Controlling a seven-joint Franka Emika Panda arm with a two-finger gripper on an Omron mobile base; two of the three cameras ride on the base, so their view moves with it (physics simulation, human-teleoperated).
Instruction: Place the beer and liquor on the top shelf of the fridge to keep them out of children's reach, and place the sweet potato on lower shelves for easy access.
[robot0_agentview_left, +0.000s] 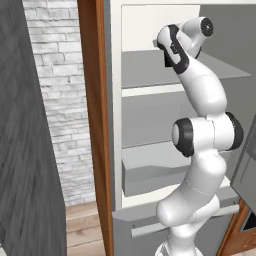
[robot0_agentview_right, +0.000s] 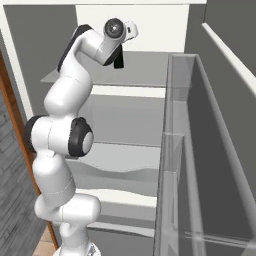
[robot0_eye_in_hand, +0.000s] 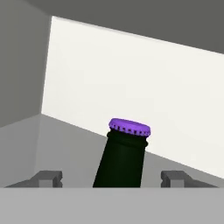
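Note:
In the hand view the beer, a dark green bottle neck with a purple cap, stands upright on the grey top shelf before the fridge's white back wall. My gripper is open. Its two fingertips stand wide on either side of the neck, clear of the glass. From the base views the hand reaches in over the top shelf of the fridge. Liquor and sweet potato are out of view.
The open fridge door with its clear bins stands close on the right. A lower shelf and a grey drawer lie below the arm. A wood-brown side panel and a brick wall are to the left.

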